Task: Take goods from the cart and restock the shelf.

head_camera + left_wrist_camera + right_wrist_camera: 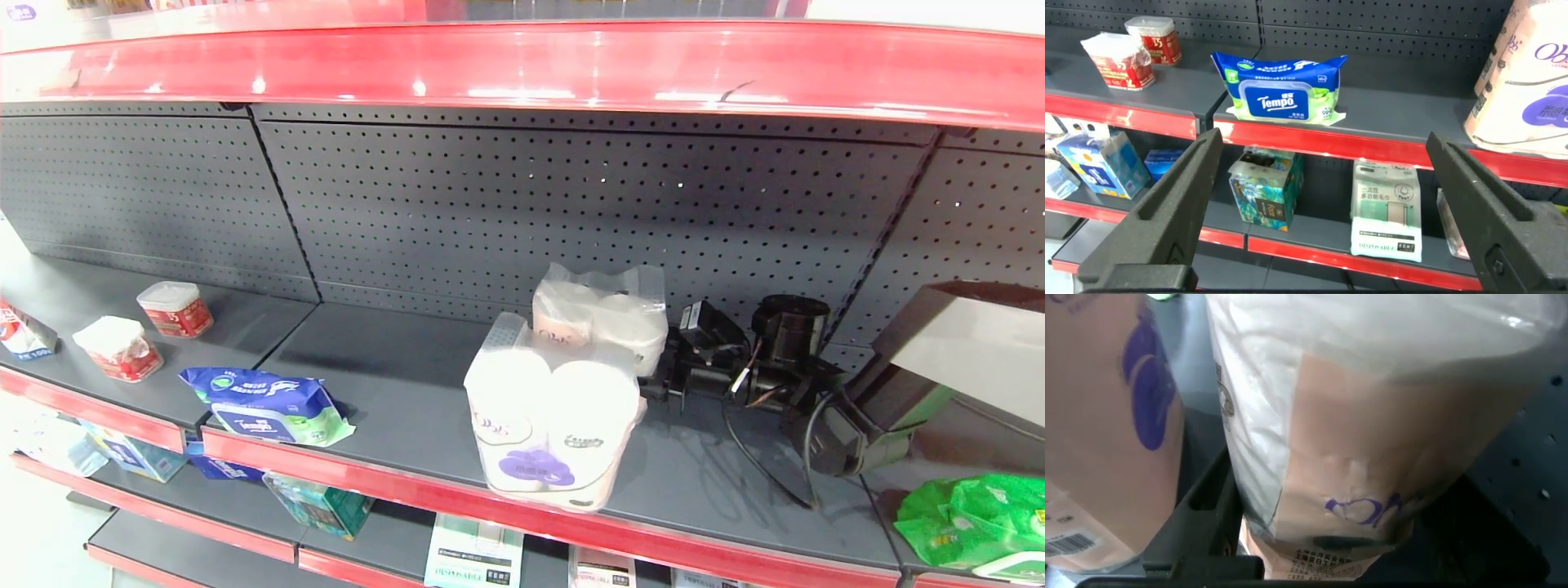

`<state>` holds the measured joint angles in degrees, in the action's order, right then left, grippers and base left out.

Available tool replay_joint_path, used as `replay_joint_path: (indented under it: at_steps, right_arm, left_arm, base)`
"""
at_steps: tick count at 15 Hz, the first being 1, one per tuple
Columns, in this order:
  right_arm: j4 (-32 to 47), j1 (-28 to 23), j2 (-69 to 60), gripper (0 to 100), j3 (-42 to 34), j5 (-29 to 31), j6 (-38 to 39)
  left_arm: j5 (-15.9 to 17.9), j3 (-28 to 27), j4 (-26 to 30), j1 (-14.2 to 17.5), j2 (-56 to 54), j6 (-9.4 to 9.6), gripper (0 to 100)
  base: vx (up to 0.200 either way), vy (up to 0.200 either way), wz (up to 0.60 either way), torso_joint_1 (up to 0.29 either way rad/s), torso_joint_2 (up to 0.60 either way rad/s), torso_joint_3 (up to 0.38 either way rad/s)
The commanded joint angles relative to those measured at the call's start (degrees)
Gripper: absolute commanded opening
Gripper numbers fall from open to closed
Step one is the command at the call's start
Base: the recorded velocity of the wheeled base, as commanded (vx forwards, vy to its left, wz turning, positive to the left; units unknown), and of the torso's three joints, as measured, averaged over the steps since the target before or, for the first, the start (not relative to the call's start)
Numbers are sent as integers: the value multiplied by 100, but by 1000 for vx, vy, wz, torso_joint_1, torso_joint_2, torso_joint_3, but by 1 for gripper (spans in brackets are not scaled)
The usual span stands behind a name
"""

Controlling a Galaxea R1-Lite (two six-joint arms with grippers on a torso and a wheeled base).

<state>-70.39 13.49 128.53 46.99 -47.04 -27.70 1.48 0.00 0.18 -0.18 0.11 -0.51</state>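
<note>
Grey pegboard shelf is carrying two roll packs. I'm seating the rear pack behind the front pack, with the right gripper clamping it. Next I'm judging release, then straight withdrawal. The left gripper is hanging wide apart.

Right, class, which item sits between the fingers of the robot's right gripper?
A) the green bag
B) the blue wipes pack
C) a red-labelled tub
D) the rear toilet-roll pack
D: in the right wrist view the rear toilet-roll pack fills the gap between the fingers of the right gripper, and the head view shows that gripper at the same pack's side on the shelf.
</note>
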Motion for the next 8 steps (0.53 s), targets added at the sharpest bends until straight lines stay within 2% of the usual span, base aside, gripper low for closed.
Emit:
replay_joint_path:
  at_steps: [1, 8]
  right_arm:
    - [-10, 4, -12, 0, 20, -59, 1]
    - [-10, 92, -12, 0, 55, -51, 1]
  left_arm:
    - [2, 0, -1, 1, -2, -2, 100]
    - [2, 0, -1, 1, -2, -2, 100]
  base:
    - [0, 0, 0, 0, 0, 0]
    - [0, 0, 0, 0, 0, 0]
